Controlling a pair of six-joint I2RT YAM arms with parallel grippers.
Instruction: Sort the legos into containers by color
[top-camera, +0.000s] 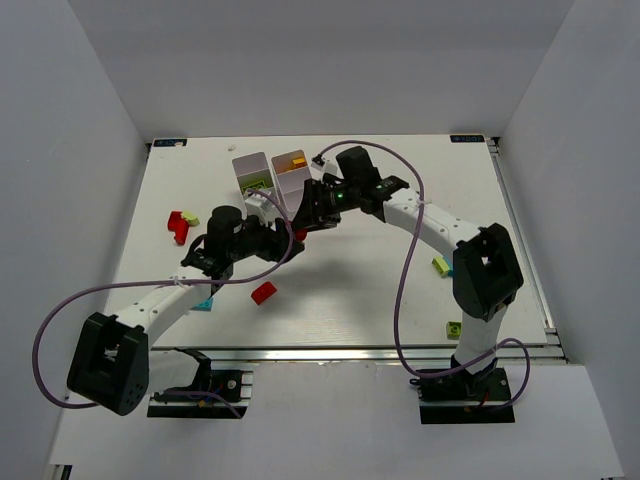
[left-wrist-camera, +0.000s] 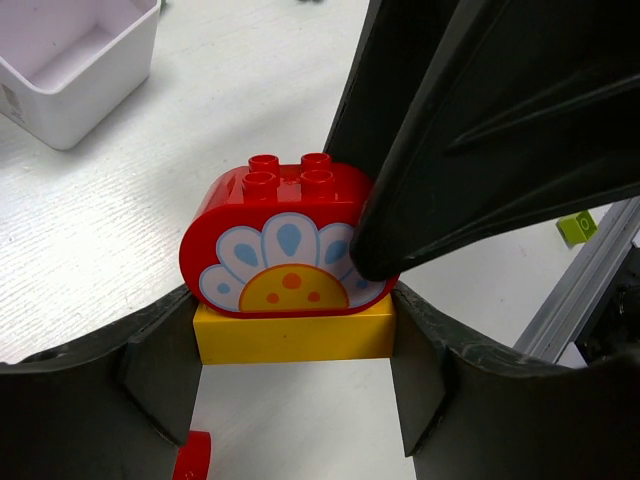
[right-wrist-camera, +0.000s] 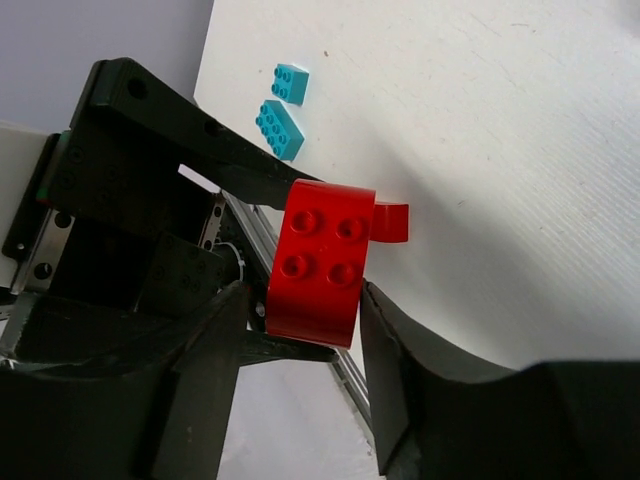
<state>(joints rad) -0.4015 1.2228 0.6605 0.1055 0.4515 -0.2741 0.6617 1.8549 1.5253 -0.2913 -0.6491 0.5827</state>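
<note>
Step in hand: splitting a stacked pair, mid-surface, just in front of the trays.

- Left claw (left-wrist-camera: 293, 352) is clamping the yellow brick (left-wrist-camera: 300, 335) at the bottom. The red flower brick (left-wrist-camera: 290, 215) is sitting studded on top of it.
- Right claw (right-wrist-camera: 303, 300) is straddling the red one, with a fingertip (left-wrist-camera: 375, 255) touching its printed face. Not clamped yet, still closing.
- Next move, likely: taking a firm hold on the red, then pulling straight apart without shaking either brick loose.
- A white tray (left-wrist-camera: 75, 95) is standing near.
- Cyan bricks (right-wrist-camera: 282, 128), a red piece (top-camera: 264, 291) and lime ones (top-camera: 440, 266) are lying loose about the surface (top-camera: 350, 300).
- The two arms are crowding each other before the trays.
</note>
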